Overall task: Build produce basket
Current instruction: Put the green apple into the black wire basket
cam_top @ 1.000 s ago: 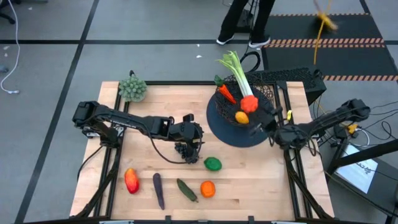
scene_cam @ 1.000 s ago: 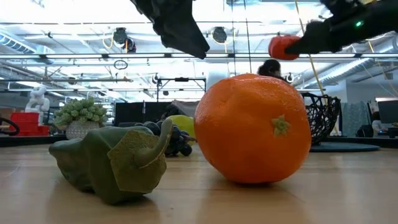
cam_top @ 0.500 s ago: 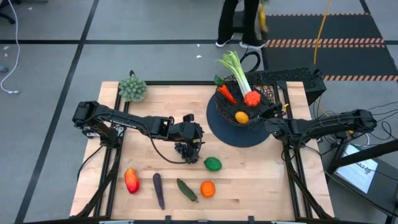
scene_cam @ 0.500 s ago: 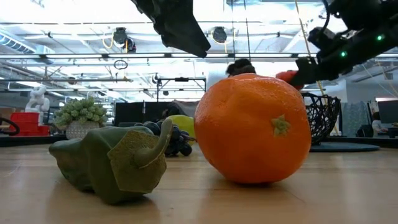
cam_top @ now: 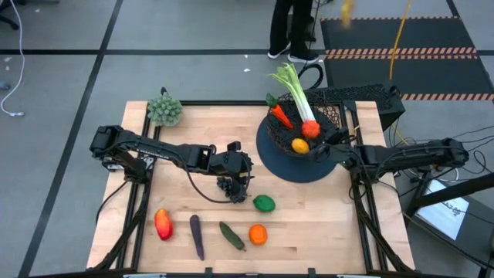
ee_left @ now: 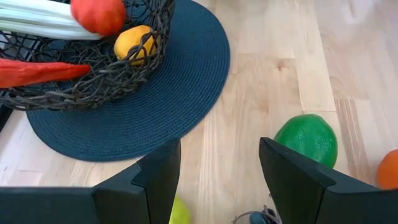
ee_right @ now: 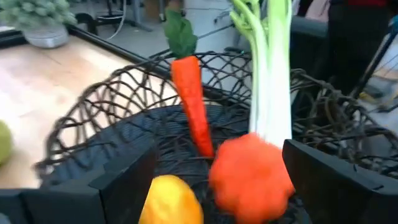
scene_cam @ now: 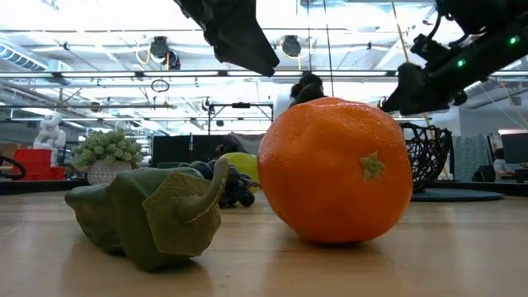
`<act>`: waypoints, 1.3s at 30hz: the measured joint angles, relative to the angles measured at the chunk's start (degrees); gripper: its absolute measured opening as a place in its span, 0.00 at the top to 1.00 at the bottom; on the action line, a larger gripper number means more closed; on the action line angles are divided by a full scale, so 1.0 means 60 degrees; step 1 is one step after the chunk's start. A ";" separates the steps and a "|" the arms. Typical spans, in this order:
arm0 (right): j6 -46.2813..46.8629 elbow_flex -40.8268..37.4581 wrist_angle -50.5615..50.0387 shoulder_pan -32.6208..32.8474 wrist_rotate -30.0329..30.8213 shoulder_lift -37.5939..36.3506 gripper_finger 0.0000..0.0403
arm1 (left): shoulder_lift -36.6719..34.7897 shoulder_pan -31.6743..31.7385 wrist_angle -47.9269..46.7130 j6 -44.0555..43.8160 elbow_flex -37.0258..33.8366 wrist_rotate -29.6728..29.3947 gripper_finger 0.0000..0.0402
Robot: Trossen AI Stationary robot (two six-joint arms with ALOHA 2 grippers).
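The basket (cam_top: 302,131), a black wire-mesh bowl on a round dark disc (cam_top: 285,166), is seen at the far right part of the wooden surface (cam_top: 193,131), and part of the produce is already inside it. Going from left to right in the high view: a grey-green bushy clump (cam_top: 164,109) stands at the far left corner, and along the near edge a red pepper (cam_top: 163,224), a dark eggplant (cam_top: 196,235), a green cucumber (cam_top: 231,235) and an orange (cam_top: 258,234) are laid in a row, each apart from the next. The left gripper (cam_top: 233,179) is held over the middle of the surface, its jaws spread with nothing between them; dark grapes (cam_top: 230,187) lie directly beneath it, and a lime (cam_top: 264,203) lies just to its right (a little nearer the front edge). In the basket a carrot (cam_top: 281,116) leans against the far wall, a white-green leek (cam_top: 293,89) rises out over the rim, a lemon (cam_top: 299,145) rests on the mesh and a red tomato (cam_top: 310,128) lies beside it. The right gripper (cam_top: 323,151) is seen at the basket's near right rim, jaws spread wide either side of the tomato without pinching it.
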 joint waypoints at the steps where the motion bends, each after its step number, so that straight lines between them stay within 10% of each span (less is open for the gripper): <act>1: 0.0132 0.0119 -0.0251 0.0000 -0.0260 -0.0063 0.15 | 0.0000 -0.0014 -0.0003 0.0003 0.0000 0.0000 0.46; 16: 0.0301 0.0508 0.0351 0.0913 -0.5107 -0.0179 0.16 | 0.0007 0.0041 0.0200 -0.0506 -0.0877 -0.0015 0.46; 39: -0.0228 0.0508 0.0476 0.0965 -0.5344 -0.0178 0.16 | 0.0011 0.1070 0.2094 -0.1433 -0.3412 -0.0819 0.03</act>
